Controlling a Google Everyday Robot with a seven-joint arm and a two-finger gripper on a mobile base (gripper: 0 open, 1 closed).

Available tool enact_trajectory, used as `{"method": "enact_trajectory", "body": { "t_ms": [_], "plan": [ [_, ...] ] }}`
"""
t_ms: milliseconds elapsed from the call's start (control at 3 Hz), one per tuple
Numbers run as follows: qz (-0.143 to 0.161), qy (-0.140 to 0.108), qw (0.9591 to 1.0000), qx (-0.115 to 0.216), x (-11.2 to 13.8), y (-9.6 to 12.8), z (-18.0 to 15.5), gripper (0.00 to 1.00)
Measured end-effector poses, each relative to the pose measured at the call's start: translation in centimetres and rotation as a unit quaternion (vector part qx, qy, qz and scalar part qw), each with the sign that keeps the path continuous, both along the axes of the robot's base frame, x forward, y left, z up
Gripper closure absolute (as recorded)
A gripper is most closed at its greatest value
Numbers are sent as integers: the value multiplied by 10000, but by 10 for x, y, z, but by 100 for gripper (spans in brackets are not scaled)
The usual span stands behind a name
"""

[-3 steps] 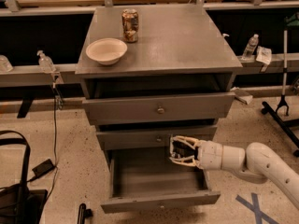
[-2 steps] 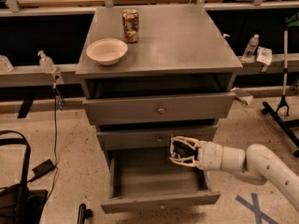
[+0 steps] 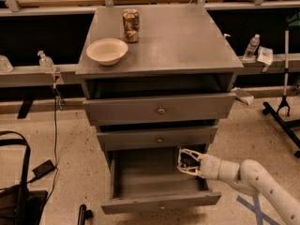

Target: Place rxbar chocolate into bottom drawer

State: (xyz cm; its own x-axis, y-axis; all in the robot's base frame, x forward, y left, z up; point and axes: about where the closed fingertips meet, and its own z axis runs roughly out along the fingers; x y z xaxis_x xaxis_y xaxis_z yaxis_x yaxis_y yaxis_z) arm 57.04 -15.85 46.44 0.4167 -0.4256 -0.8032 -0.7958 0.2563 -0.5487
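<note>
The bottom drawer (image 3: 150, 175) of the grey cabinet is pulled open, and its inside looks bare. My gripper (image 3: 187, 161) reaches in from the right and hangs over the drawer's right rear corner, just under the middle drawer's front. Its pale fingers (image 3: 189, 151) are closed around a small dark bar, the rxbar chocolate (image 3: 187, 160), which is mostly hidden between them.
A brown patterned can (image 3: 131, 25) and a white bowl (image 3: 107, 50) stand on the cabinet top. The top drawer (image 3: 161, 108) and middle drawer (image 3: 159, 138) are slightly pulled out. A black bag (image 3: 16, 191) lies on the floor at left, and a stand's legs (image 3: 281, 116) are at right.
My gripper has sunk a little lower and slightly to the right, into the open bottom drawer, still holding the dark bar. Nothing else has moved.
</note>
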Motion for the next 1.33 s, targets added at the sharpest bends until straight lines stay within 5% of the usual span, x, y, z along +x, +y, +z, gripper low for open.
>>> {"method": "enact_trajectory", "body": {
  "t_ms": [333, 667, 1000, 1333],
  "plan": [
    [-121, 69, 9994, -316, 15, -12, -59, 100],
    [-266, 462, 9960, -721, 21, -18, -101, 100],
    [-424, 1057, 9909, -719, 33, -14, -126, 100],
    [-424, 1057, 9909, -719, 33, -14, -126, 100]
  ]
}}
